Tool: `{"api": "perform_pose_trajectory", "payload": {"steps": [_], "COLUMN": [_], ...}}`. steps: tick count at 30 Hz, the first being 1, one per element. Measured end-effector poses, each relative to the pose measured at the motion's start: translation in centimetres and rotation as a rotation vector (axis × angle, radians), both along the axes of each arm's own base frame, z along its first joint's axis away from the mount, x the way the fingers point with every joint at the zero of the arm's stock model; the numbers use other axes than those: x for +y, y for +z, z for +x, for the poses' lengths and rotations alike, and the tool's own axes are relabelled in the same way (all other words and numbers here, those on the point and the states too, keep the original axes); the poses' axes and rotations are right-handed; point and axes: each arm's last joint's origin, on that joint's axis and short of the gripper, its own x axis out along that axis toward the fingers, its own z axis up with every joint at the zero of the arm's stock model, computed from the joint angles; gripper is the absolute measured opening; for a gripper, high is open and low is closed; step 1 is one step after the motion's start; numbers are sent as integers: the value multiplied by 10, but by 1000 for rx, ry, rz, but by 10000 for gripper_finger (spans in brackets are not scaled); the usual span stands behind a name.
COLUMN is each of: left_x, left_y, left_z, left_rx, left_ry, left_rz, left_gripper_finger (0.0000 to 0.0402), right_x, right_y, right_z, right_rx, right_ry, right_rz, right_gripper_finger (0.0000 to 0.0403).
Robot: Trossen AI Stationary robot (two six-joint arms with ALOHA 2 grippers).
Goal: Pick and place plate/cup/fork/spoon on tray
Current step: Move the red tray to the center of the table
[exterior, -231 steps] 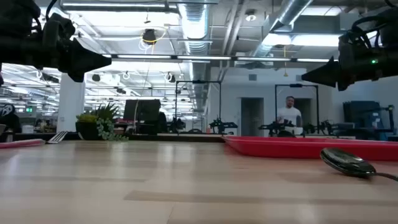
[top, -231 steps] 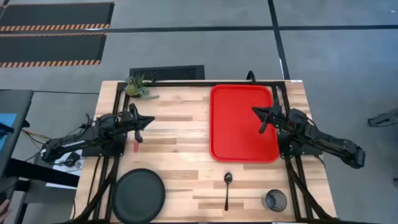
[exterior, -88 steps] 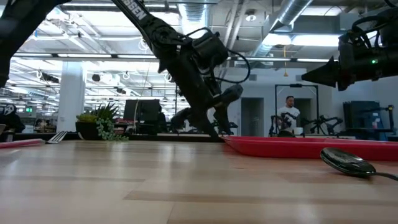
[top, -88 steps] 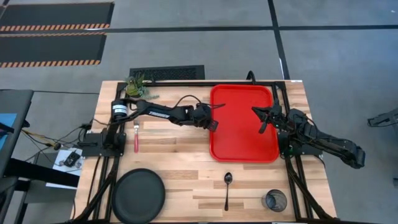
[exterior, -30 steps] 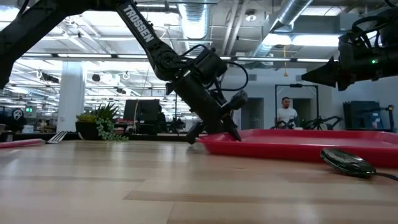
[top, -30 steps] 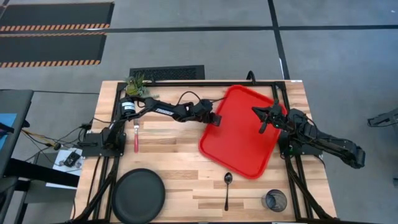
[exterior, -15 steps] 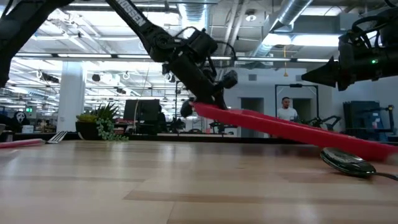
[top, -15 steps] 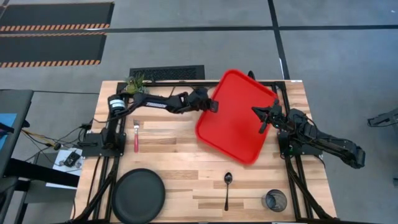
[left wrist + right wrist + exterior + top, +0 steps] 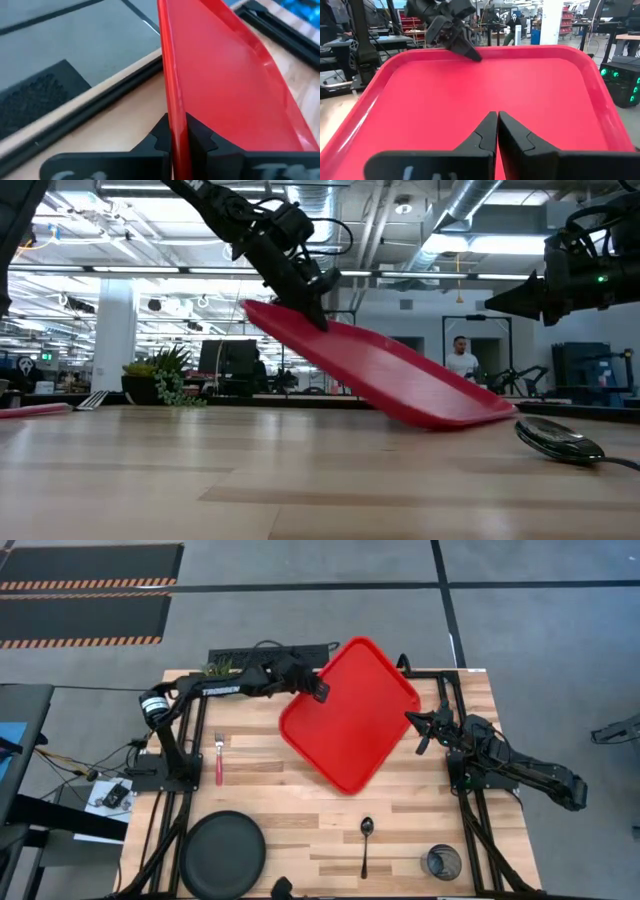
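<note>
My left gripper [image 9: 318,690] is shut on the red tray [image 9: 350,720], which it holds above the table's far middle. The tray slopes down from the held side to its low corner [image 9: 470,418], which rests on the table. My right gripper [image 9: 420,735] hangs shut and empty over the table's right side, by the tray's right corner. The black plate [image 9: 222,853], dark spoon [image 9: 366,845] and cup [image 9: 442,862] lie near the front edge. The red-handled fork [image 9: 218,758] lies at the left. My left gripper pinches the tray's raised rim [image 9: 174,117] between its two fingers, about midway along the tray's left long side. One finger [image 9: 159,136] is on the outer side and one [image 9: 201,136] on the inner face. The fingers come from the table's far left. The held side is up and the tray slopes down toward the right.
A small potted plant [image 9: 222,665] stands at the far left edge, behind the left arm. Black frame rails run along the table's left and right sides. Bare wood lies between the fork and the tray.
My left gripper has gone up and toward the table's far left with the tray's rim. The tray lay flat a second ago. Its held side is now lifted high, and it has tipped, turned about and moved toward the left. My right gripper has kept still.
</note>
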Motion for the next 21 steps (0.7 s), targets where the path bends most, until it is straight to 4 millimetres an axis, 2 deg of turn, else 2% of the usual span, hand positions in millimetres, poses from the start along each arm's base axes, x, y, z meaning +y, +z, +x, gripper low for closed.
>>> {"api": "perform_pose_trajectory", "payload": {"steps": [10,16,21], "left_x": [24,25,17], "left_y": [-5,-6,-12], "left_z": [-15,-17,-17], "left_rx": [152,199,218], "left_ry": [-267,-403,-530], "left_rz": [146,222,188], "left_gripper_finger": [7,11,12], "right_x": [0,0,0], "right_y": [0,0,0], "right_z": [0,0,0], "right_rx": [0,0,0], "right_ry": [-1,-1,-1], "right_rz": [0,0,0], "right_gripper_finger": [40,40,40]}}
